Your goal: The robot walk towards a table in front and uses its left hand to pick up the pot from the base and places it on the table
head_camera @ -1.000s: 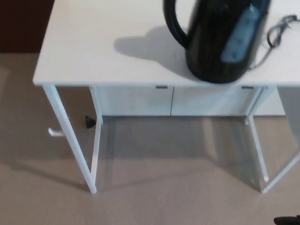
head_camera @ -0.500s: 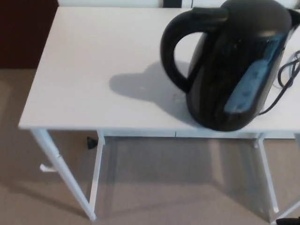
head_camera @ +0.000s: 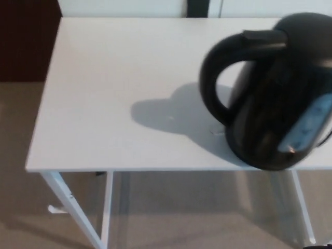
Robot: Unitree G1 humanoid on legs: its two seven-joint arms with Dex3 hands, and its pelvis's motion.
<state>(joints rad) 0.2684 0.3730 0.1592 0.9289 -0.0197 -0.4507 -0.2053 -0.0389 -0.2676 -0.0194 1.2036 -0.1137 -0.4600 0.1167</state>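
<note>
A black electric pot (head_camera: pixel 275 93) stands on the white table (head_camera: pixel 104 93) near its front right edge, partly cut off by the picture's right side. Its curved handle (head_camera: pixel 218 78) points left and a bluish water window shows on its lower right. Its base is hidden under it. Only a black tip of my right hand shows in the head view.
The table's white legs (head_camera: pixel 72 207) and frame stand on beige carpet (head_camera: pixel 21 207). A dark brown surface (head_camera: pixel 26 41) lies at the far left behind the table. A white wall or panel runs along the top edge.
The whole picture has shifted: the camera has come closer and tilted up, so the table top fills more of the view. The cable at the right is mostly out of frame.
</note>
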